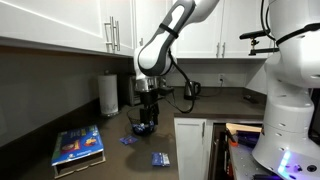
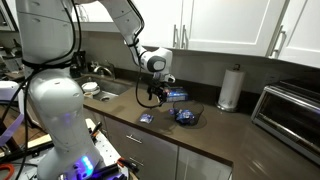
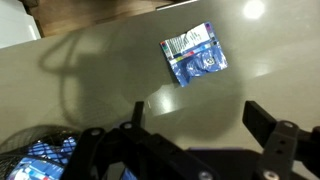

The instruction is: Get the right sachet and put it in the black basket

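My gripper (image 3: 195,115) is open and empty, hovering over bare counter. It also shows in both exterior views (image 1: 147,112) (image 2: 155,97). A bright blue sachet with whitish markings (image 3: 195,55) lies flat on the counter ahead of the fingers, and shows in the exterior views (image 1: 160,158) (image 2: 177,93). The black wire-mesh basket (image 3: 20,140) sits at the lower left of the wrist view, close beside the gripper (image 1: 143,131) (image 2: 186,121). Another bright blue sachet (image 3: 45,160) lies inside it. I cannot tell which of the two is the right sachet.
A smaller, darker blue-purple packet (image 1: 128,141) (image 2: 145,118) lies on the counter near the basket. A big blue box (image 1: 78,147) lies toward the counter's end. A paper towel roll (image 2: 231,88) and a silver toaster oven (image 2: 290,115) stand further along.
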{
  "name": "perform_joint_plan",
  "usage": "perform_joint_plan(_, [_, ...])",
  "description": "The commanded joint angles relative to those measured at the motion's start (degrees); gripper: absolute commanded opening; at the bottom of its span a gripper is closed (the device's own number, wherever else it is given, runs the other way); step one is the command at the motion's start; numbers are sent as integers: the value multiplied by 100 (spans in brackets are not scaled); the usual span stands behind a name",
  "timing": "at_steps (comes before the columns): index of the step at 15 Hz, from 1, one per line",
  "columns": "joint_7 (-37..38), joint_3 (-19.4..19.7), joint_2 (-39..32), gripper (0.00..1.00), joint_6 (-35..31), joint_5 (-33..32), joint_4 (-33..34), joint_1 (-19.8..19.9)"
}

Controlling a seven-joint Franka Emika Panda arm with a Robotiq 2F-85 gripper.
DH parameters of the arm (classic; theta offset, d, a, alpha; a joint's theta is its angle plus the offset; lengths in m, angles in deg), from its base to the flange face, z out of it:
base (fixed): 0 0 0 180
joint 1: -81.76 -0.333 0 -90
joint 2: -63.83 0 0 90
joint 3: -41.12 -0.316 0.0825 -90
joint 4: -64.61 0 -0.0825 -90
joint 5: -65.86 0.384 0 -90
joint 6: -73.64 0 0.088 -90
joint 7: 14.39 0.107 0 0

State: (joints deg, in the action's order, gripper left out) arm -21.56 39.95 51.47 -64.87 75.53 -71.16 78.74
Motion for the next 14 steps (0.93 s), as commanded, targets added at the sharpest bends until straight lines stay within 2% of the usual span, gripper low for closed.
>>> perform_joint_plan(1, [-496,-246,-508,100,-59,453,265,239])
perform_joint_plan(7, [-427,-489,-1024,100,-155,550,305,266])
perform_joint_plan(12, [-325,-572,-1323,100,-499,530,238,271])
perform_joint_plan(13, [-305,-577,-1365,77,-615,525,225,275])
perform_joint_plan(14, [-264,-565,-1404,74,-767,498,216,267])
